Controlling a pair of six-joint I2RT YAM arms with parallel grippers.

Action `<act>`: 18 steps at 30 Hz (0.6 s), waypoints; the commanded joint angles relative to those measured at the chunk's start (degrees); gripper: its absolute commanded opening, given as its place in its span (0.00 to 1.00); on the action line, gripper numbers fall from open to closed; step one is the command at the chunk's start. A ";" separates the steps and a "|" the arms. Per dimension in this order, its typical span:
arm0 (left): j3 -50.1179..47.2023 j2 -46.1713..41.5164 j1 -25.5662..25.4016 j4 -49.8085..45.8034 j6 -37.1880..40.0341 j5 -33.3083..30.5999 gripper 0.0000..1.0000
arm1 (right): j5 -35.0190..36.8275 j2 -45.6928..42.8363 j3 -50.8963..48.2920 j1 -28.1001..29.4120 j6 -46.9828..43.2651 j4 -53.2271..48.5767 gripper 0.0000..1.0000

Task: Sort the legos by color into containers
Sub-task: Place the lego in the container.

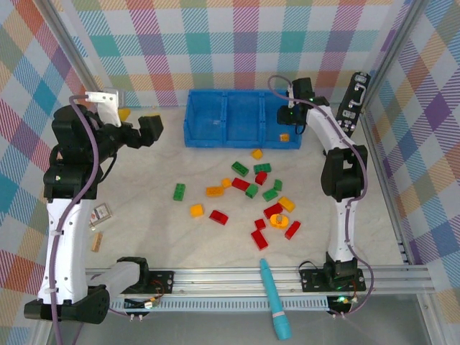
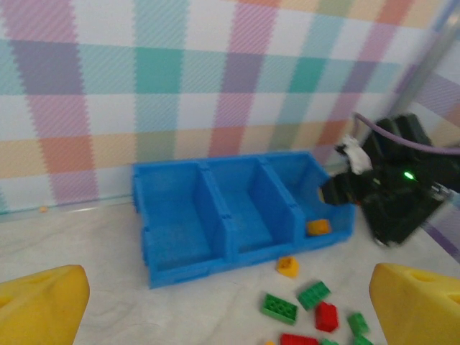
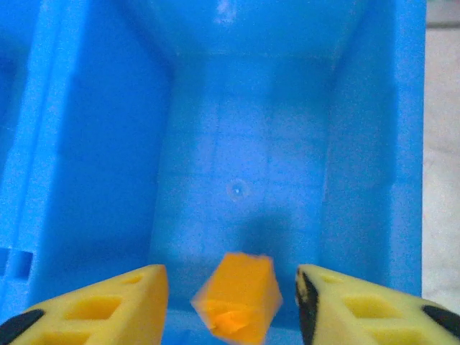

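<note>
- Right end effector [image 3: 231, 284] hung over the right-hand compartment of the bin [image 1: 215, 138]. Its fingers were parted with a gap on either side of an orange lego [image 3: 237, 295], so it wasn't pinching it.
- Left end effector [image 2: 230, 313] was spread wide and empty, upper left in the top view.
- Other legos [image 1: 240, 169] lay scattered on the table [image 1: 144, 237], centre-right.
- They looked light, hard and slick. I'd pinch across the flat sides, not the studs.

Bright, even light everywhere. Shadows are soft. The orange brick [image 3: 236, 298] looks blurry in the right wrist view.
</note>
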 commanded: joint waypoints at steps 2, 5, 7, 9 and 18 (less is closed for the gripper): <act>-0.38 -2.32 1.25 1.03 3.14 10.00 1.00 | -0.98 -3.83 2.46 0.55 -2.75 -0.93 0.59; -0.02 -2.23 1.39 0.38 3.43 9.72 1.00 | -1.95 -5.61 2.77 0.64 -3.51 -2.87 0.60; 0.45 -1.55 1.39 -0.10 3.69 11.27 1.00 | -1.53 -8.62 0.27 1.09 -3.98 -3.61 0.64; 0.98 -0.56 1.39 -0.77 3.69 11.89 1.00 | -1.05 -14.13 -6.89 1.43 -3.33 -2.93 0.70; 0.64 0.91 1.65 -0.76 3.87 13.57 1.00 | -6.09 -36.86 -43.65 3.31 7.95 -0.38 0.74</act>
